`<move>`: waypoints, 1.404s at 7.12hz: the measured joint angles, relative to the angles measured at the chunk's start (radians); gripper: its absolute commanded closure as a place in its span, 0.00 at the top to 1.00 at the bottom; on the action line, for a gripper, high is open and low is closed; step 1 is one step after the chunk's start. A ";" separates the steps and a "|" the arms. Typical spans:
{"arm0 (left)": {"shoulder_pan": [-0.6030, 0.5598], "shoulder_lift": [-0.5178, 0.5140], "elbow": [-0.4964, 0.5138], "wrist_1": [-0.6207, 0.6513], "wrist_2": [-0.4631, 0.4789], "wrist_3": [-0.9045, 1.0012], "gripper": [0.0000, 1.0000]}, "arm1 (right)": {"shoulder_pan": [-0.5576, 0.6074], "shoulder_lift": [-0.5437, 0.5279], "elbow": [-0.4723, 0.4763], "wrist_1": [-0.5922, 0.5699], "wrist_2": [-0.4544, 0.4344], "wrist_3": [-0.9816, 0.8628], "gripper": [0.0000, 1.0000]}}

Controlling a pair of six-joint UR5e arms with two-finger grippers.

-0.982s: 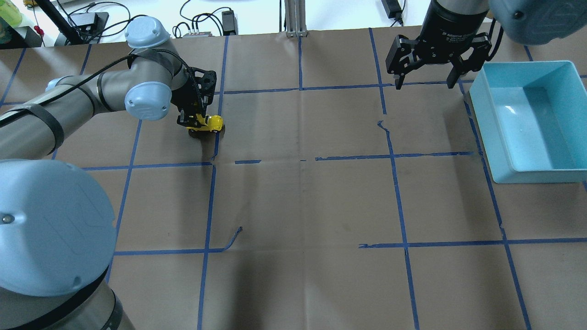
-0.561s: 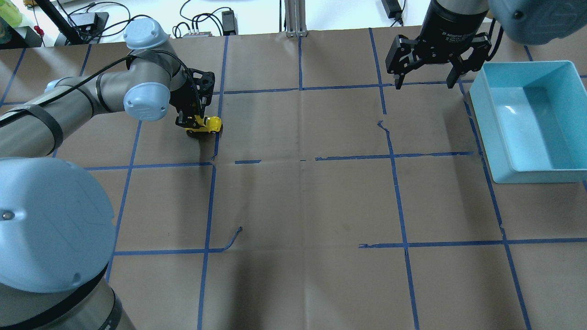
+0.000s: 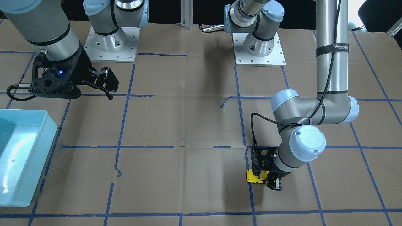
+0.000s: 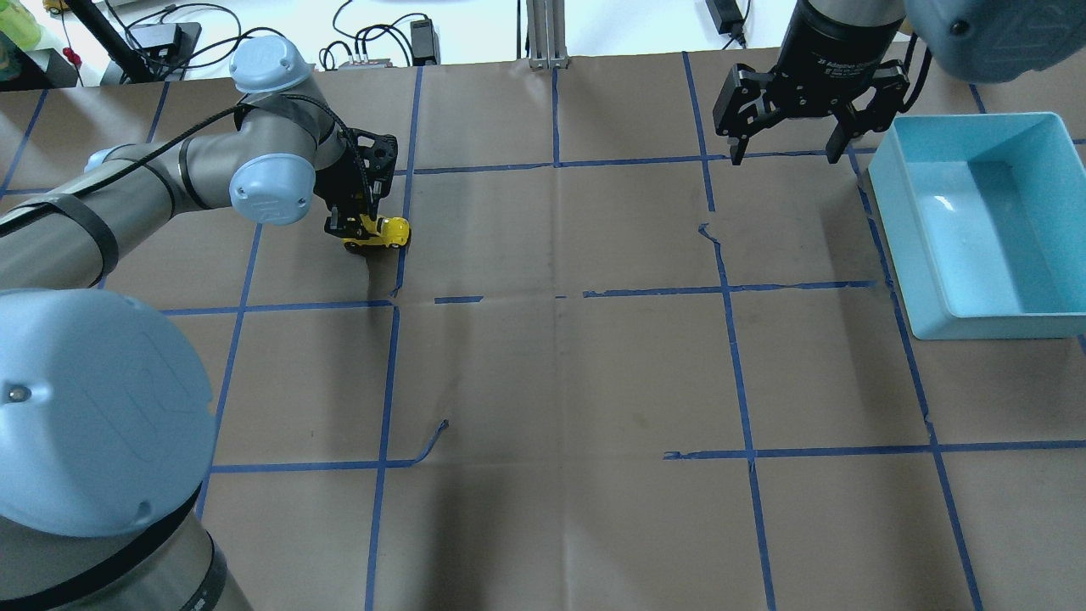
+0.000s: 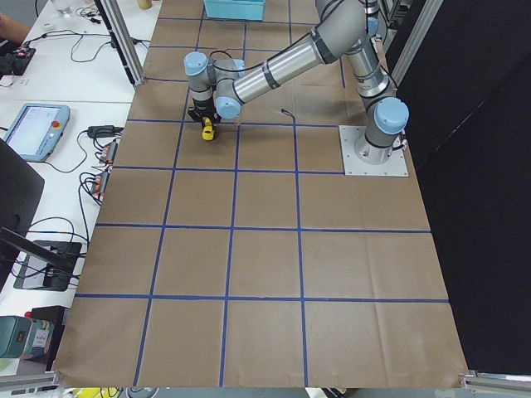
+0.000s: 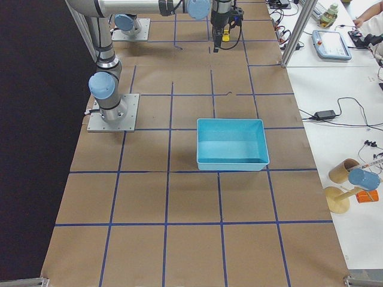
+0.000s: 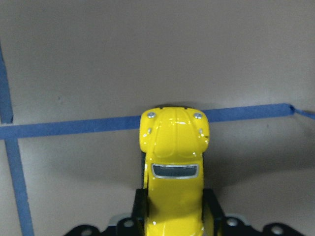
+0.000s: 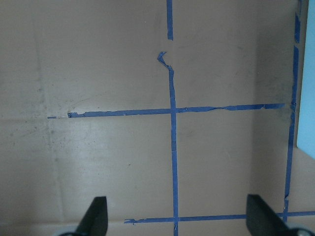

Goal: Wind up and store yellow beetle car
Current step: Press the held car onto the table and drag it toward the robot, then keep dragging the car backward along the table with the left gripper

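The yellow beetle car [image 4: 383,232] is a small glossy yellow toy with dark windows. It sits on the brown table at the far left, its nose over a blue tape line [image 7: 74,127]. My left gripper [image 4: 361,231] is shut on the car's rear half; the left wrist view shows the car [image 7: 173,162] between the two fingers. It also shows in the front view [image 3: 253,176] and the left side view [image 5: 208,130]. My right gripper [image 4: 782,153] is open and empty, hanging above the table just left of the blue bin [image 4: 984,297].
The light blue bin also shows in the front view [image 3: 31,150] and in the right side view [image 6: 232,166]. Blue tape lines [image 4: 730,339] grid the brown paper. Cables and power bricks [image 4: 373,42] lie beyond the table's far edge.
My left gripper has barely moved the car. The right arm has not moved.
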 measured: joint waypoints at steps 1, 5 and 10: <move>0.001 0.000 -0.001 0.001 0.001 0.001 0.00 | 0.000 0.000 -0.001 0.000 0.000 0.000 1.00; 0.016 -0.001 -0.002 0.006 0.000 0.003 0.00 | 0.000 -0.001 -0.002 -0.004 0.000 0.009 1.00; 0.021 0.000 -0.002 0.006 0.002 0.004 0.00 | 0.001 -0.002 -0.002 -0.006 0.002 0.010 1.00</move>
